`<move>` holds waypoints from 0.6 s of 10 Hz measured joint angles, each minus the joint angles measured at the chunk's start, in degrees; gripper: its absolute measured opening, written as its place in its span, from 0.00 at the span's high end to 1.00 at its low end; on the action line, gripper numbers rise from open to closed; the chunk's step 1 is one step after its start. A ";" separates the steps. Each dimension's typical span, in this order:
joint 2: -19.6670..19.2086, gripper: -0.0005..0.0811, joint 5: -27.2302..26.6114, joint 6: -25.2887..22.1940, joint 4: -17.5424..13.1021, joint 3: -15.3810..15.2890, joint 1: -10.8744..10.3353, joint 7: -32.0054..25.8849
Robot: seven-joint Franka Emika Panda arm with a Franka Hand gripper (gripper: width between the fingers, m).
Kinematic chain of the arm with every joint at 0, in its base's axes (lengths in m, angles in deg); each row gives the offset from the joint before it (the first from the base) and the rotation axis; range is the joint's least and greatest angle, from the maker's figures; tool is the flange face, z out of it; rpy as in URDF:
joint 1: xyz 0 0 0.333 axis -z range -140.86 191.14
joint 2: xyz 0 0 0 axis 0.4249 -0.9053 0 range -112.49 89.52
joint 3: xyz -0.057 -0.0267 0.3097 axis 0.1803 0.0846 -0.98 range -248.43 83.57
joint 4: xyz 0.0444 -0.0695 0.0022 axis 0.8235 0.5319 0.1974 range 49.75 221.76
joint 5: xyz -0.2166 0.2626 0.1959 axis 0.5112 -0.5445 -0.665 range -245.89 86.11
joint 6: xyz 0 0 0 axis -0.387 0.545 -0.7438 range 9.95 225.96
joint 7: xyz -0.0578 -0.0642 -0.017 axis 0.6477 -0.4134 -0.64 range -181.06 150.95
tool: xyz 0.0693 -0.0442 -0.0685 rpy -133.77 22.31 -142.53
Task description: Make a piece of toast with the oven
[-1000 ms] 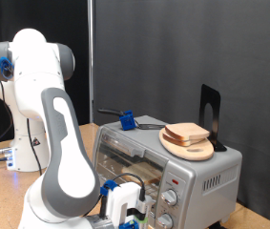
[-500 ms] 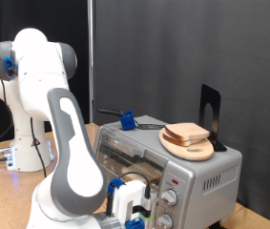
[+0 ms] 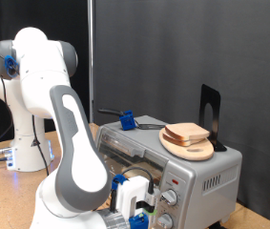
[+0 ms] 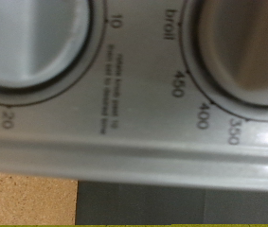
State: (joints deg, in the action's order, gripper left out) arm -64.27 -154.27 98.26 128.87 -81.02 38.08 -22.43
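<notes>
A: Silver oven [image 3: 187, 172] stands on the counter. Where is the toast [image 3: 186, 133]?

B: On the round board [image 3: 187, 146] on top of the oven, not inside. So toasting is not started.

A: And the gripper [image 3: 135, 212]?

B: Low, at the knobs [image 4: 39, 38]. Its jaws are wide open.

A dark curtain [image 3: 173, 48] hangs behind a light wooden tabletop [image 3: 6, 196], evenly lit.
</notes>
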 joint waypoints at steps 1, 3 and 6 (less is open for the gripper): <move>0.38 0.16 -0.01 0.00 0.27 -0.08 0.00 0.00; 0.55 0.16 -0.03 0.01 0.38 -0.20 0.00 0.00; 0.56 0.16 -0.14 0.17 0.42 -0.24 0.01 -0.05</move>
State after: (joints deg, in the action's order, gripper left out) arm -63.71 -154.42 98.43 129.29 -81.26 38.09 -22.48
